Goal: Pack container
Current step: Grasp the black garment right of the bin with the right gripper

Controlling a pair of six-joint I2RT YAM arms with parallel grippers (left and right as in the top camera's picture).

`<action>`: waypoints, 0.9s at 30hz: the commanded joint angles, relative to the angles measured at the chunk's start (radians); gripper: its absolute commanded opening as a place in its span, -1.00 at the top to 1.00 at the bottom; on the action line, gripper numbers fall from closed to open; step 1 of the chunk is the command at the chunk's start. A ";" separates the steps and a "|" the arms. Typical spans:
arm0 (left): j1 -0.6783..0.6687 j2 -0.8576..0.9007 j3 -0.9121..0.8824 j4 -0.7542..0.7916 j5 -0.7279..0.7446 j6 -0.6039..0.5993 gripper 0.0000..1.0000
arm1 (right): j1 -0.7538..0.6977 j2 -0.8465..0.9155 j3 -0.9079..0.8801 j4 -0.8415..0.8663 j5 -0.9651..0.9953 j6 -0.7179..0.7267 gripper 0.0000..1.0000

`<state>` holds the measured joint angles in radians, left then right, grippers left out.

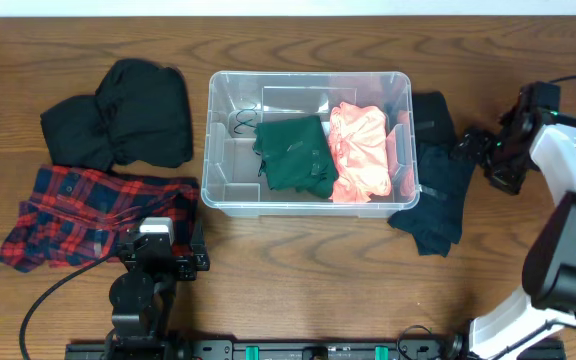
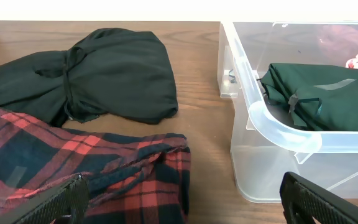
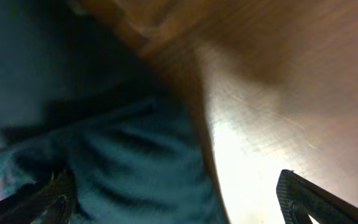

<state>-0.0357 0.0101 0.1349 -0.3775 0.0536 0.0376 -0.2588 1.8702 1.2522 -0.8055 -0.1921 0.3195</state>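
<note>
The clear plastic container stands mid-table and holds a folded dark green garment and a pink-orange garment. It also shows at the right of the left wrist view. A red plaid shirt and a black garment lie to its left. A dark navy garment lies against its right side. My left gripper is open, low over the plaid shirt's edge. My right gripper is open, close over the navy garment's right edge.
The wooden table shows bare in front of the container. The left arm's base sits at the front left. The right arm reaches in along the right edge.
</note>
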 commanded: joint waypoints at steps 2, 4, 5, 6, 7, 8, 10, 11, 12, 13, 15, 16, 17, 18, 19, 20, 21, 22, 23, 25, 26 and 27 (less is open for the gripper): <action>-0.002 -0.006 -0.021 -0.003 0.010 0.003 -0.96 | -0.003 0.065 -0.006 0.017 -0.098 -0.151 -0.98; -0.002 -0.006 -0.021 -0.003 0.010 0.003 -0.96 | -0.003 0.083 -0.009 0.018 -0.159 -0.213 -0.90; -0.002 -0.006 -0.021 -0.003 0.010 0.003 -0.96 | -0.003 0.091 -0.015 0.020 -0.197 -0.248 -0.86; -0.002 -0.006 -0.021 -0.003 0.010 0.003 -0.96 | -0.003 0.095 -0.023 0.021 -0.230 -0.275 -0.80; -0.002 -0.006 -0.021 -0.003 0.010 0.003 -0.96 | -0.003 0.097 -0.033 0.025 -0.244 -0.284 -0.69; -0.002 -0.006 -0.021 -0.003 0.010 0.003 -0.96 | -0.003 0.098 -0.049 0.034 -0.246 -0.284 -0.60; -0.002 -0.006 -0.021 -0.003 0.010 0.003 -0.96 | -0.003 0.098 -0.078 0.053 -0.246 -0.284 -0.56; -0.002 -0.006 -0.021 -0.003 0.010 0.003 -0.96 | -0.003 0.098 -0.094 0.062 -0.246 -0.284 -0.54; -0.002 -0.006 -0.021 -0.003 0.010 0.003 -0.96 | -0.003 0.098 -0.109 0.069 -0.246 -0.284 -0.49; -0.002 -0.006 -0.021 -0.003 0.010 0.003 -0.96 | -0.004 0.098 -0.124 0.072 -0.247 -0.284 -0.48; -0.002 -0.006 -0.021 -0.003 0.010 0.003 -0.96 | -0.008 0.098 -0.147 0.073 -0.249 -0.305 -0.56; -0.002 -0.006 -0.021 -0.003 0.010 0.003 -0.96 | -0.012 0.098 -0.156 0.072 -0.255 -0.329 -0.61; -0.002 -0.006 -0.021 -0.003 0.010 0.003 -0.96 | -0.016 0.098 -0.163 0.072 -0.261 -0.345 -0.65; -0.002 -0.006 -0.021 -0.003 0.010 0.003 -0.96 | -0.023 0.098 -0.169 0.072 -0.262 -0.352 -0.68; -0.002 -0.006 -0.021 -0.003 0.010 0.003 -0.96 | -0.030 0.098 -0.174 0.072 -0.262 -0.352 -0.71; -0.002 -0.006 -0.021 -0.003 0.010 0.003 -0.96 | -0.037 0.098 -0.179 0.074 -0.268 -0.355 -0.73; -0.002 -0.006 -0.021 -0.003 0.010 0.003 -0.96 | -0.045 0.098 -0.186 0.079 -0.294 -0.371 -0.74; -0.002 -0.006 -0.021 -0.003 0.010 0.003 -0.96 | -0.053 0.098 -0.193 0.084 -0.328 -0.388 -0.75; -0.002 -0.006 -0.021 -0.003 0.010 0.003 -0.96 | -0.060 0.098 -0.202 0.088 -0.372 -0.412 -0.75; -0.002 -0.006 -0.021 -0.003 0.010 0.003 -0.96 | -0.069 0.098 -0.219 0.088 -0.452 -0.461 -0.72; -0.002 -0.006 -0.021 -0.003 0.010 0.003 -0.96 | -0.072 0.098 -0.227 0.089 -0.475 -0.474 -0.67; -0.002 -0.006 -0.021 -0.003 0.010 0.003 -0.96 | -0.071 0.098 -0.236 0.095 -0.483 -0.475 -0.62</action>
<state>-0.0357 0.0101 0.1349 -0.3775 0.0536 0.0376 -0.3328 1.9064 1.0893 -0.7010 -0.6506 -0.0879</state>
